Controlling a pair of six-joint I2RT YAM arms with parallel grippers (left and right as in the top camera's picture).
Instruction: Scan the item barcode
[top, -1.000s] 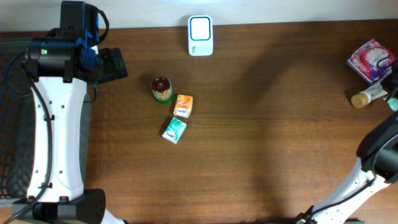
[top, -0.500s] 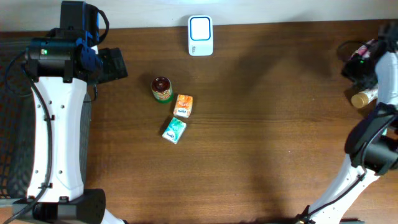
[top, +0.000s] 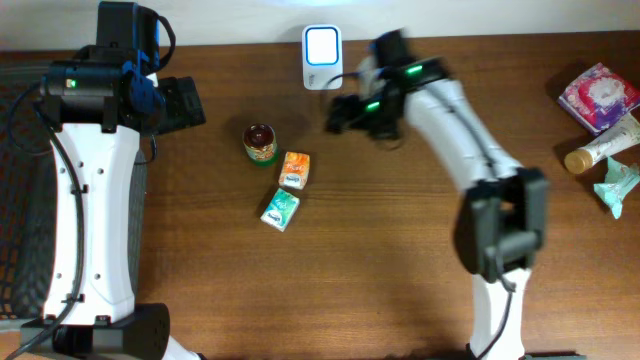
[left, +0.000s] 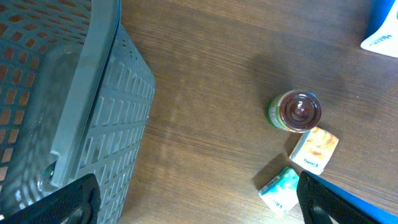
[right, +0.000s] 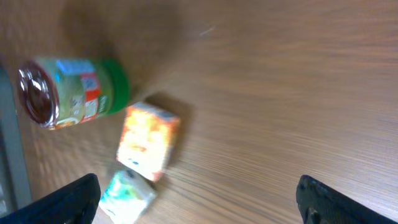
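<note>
A white barcode scanner (top: 322, 57) stands at the table's back edge. Three items lie left of centre: a green jar with a dark red lid (top: 260, 143), an orange box (top: 294, 169) and a teal box (top: 281, 210). My right gripper (top: 343, 112) hovers open just right of the jar and below the scanner, holding nothing. Its wrist view is blurred but shows the jar (right: 74, 92), the orange box (right: 149, 140) and the teal box (right: 127, 194) ahead of the open gripper (right: 198, 199). My left gripper (top: 182, 103) is open and empty, left of the jar (left: 295, 112).
A dark mesh basket (left: 68, 106) sits at the left edge. At the far right lie a pink packet (top: 598, 97), a pale tube with a gold cap (top: 600, 150) and a teal packet (top: 618, 186). The scanner's corner (left: 382, 31) shows in the left wrist view.
My right arm has swung from the far right edge to the middle, near the scanner and jar, and its gripper has opened. A teal packet now shows at the right. The left arm has not moved.
</note>
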